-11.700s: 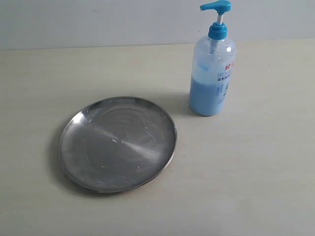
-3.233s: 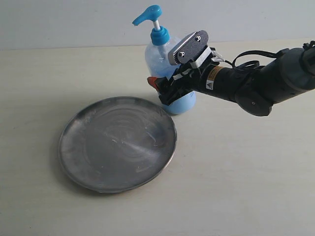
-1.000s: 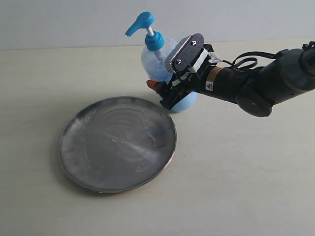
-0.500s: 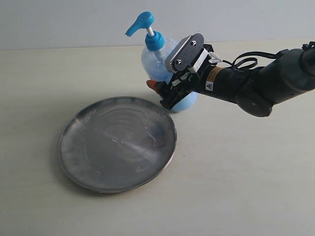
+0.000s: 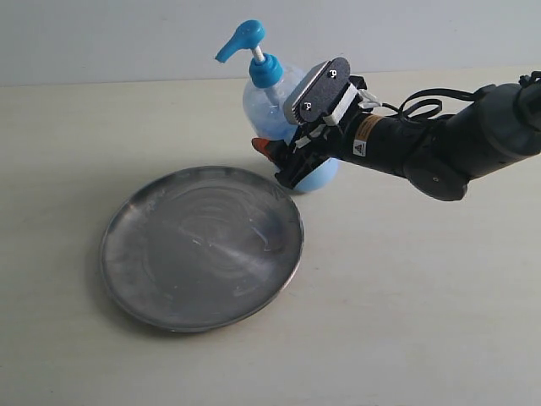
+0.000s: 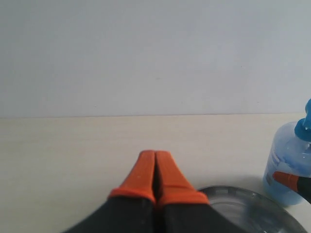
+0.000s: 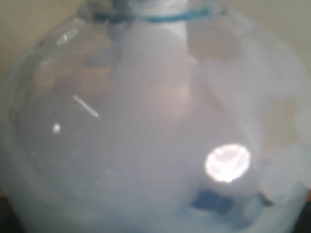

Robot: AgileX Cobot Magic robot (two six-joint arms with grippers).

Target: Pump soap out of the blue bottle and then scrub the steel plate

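The blue bottle (image 5: pixel 264 106) is on the far side of the tabletop (image 5: pixel 423 296), just beside the far right rim of the steel plate (image 5: pixel 203 245). It is tilted, its top leaning away from the arm that holds it. Its bright blue pump head (image 5: pixel 245 38) stands raised on its stem, with the spout pointing out over the left of the scene. The right hand (image 5: pixel 284 156) reaches in from the right and is closed around the bottle's wide body, its jaws spread far apart to take it. One orange fingertip (image 5: pixel 264 146) shows on the near side of the bottle; the other is hidden behind it. The soap (image 5: pixel 319 175) is pale blue and opaque. It fills the lower part of the bottle, and the clear upper part is cloudy. Whether the bottle's base touches the tabletop cannot be told. In the right wrist view the bottle (image 7: pixel 146 136) fills the picture, blurred, with a bright glint on its wall. The plate lies flat, and its shiny grey surface is marked with pale swirled smears and scratches. The left hand (image 6: pixel 155 170) is pressed fully together with nothing in it. In its view the plate's rim (image 6: pixel 252 206) and the bottle (image 6: pixel 286 162) lie ahead and off to one side.
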